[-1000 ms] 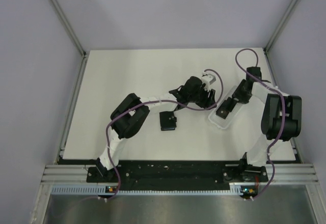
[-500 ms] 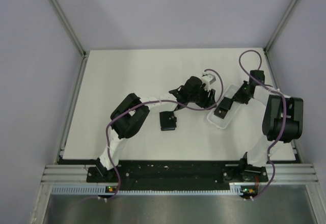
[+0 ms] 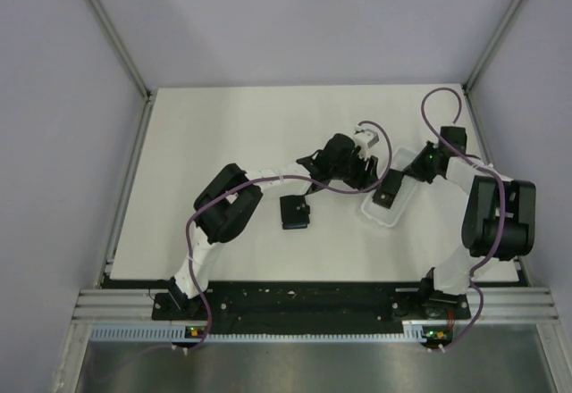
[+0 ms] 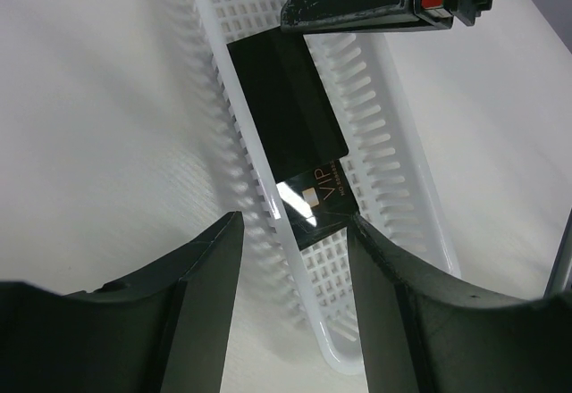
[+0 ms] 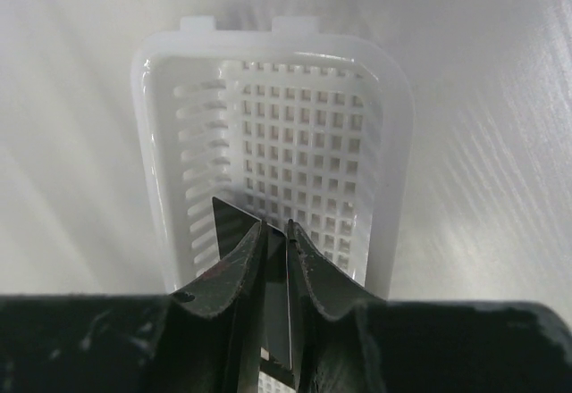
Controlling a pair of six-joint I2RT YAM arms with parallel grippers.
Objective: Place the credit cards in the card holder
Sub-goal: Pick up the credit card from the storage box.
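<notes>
A dark credit card lies slanted in the white tray, its far end under my right gripper. A glossy dark card marked VIP shows at its near end. In the right wrist view my right gripper is shut on a dark card that lies in the tray, its edge at the fingertips. My left gripper is open, its fingers over the tray's left long side and holding nothing. The black card holder lies flat on the table, left of both grippers.
The white slotted tray lies slanted at the table's right, between my left gripper and my right gripper. Purple cables loop over both arms. Metal frame posts stand at the table's corners.
The right jaws have closed onto the card in the tray, and the right arm has shifted a little. The left arm and the card holder have not moved.
</notes>
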